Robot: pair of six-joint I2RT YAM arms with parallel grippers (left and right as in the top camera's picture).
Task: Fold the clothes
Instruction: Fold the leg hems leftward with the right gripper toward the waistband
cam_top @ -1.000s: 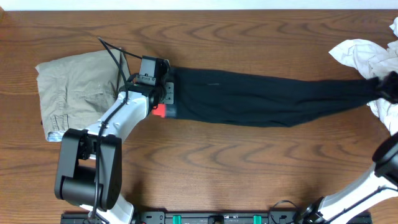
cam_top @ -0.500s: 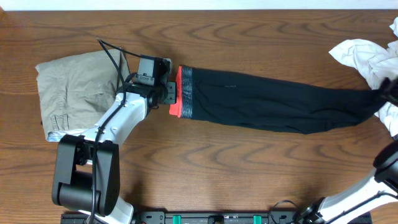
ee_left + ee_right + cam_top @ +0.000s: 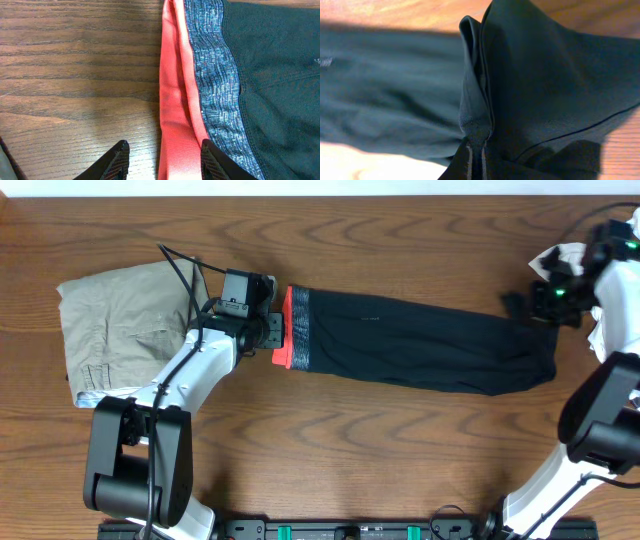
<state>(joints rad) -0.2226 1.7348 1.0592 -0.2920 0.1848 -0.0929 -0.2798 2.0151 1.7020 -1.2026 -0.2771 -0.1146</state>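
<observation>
From above, the black leggings [image 3: 420,345] lie stretched out on the table [image 3: 400,470] between the two grippers. The left gripper [image 3: 165,162] is open. Its own camera shows what the top view cannot: the coral edge [image 3: 172,100] of the grey waistband [image 3: 215,90] lies flat between its two fingertips, not squeezed. The right gripper [image 3: 476,157] is closed tight on a fold of the black leg cloth, which is pulled up into a peak. Only its own camera shows that pinch. Only the top view shows the tan trousers [image 3: 120,330] behind the left gripper and the white garment [image 3: 565,260] just behind the right gripper.
</observation>
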